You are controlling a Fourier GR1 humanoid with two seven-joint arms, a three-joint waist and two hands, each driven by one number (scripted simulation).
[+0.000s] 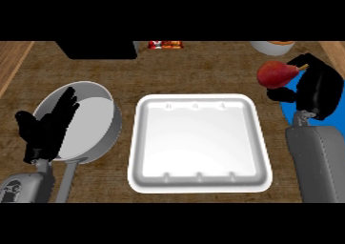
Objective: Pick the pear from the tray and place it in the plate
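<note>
Wood counter (203, 71) w/ white tray (200, 183) at centre. Grey pan (108, 128) at left, blue plate (288, 114) at right edge. Left robot hand (52, 126) rests open over pan, fingers straight. Right robot hand (312, 90) curled round red pear (276, 74), above plate's far part.

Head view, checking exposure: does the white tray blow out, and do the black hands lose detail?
Head view: the tray is bright but its rim ridges still show; the left hand and the right hand, curled round the pear, read as near-flat black shapes.
</note>
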